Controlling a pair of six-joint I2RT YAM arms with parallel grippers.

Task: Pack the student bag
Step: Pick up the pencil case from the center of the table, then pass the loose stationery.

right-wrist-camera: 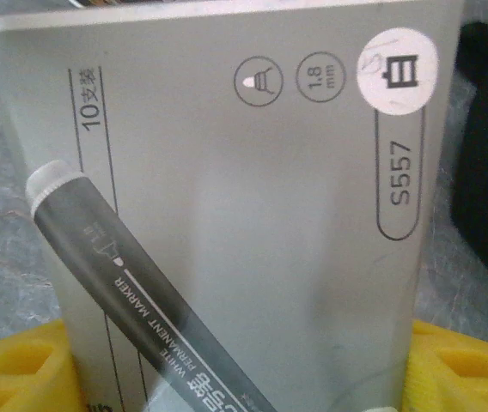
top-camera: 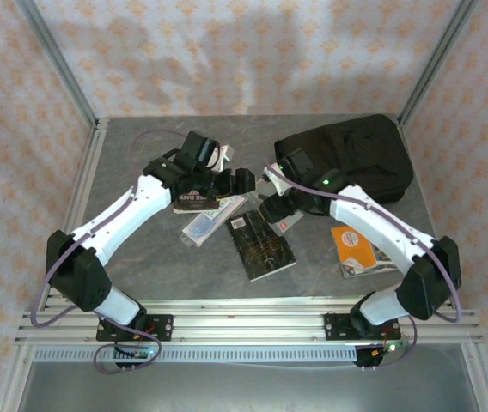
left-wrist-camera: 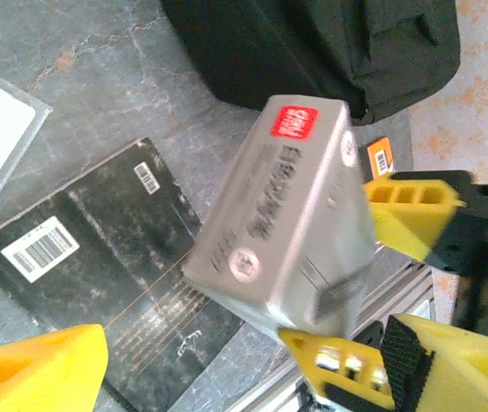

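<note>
Lying seemingly left-to-right, student bag (top-camera: 369, 150)

Grey mottled tabletop (top-camera: 141, 266); pale floral-patterned walls (top-camera: 253, 51) behind; aluminium frame rails (top-camera: 244, 322) along near edge

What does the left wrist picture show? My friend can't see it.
A grey marker box with a red label hangs tilted, pinched between the yellow fingers of the right end effector. Behind it, a black book and the black bag lie on the grey table.
</note>
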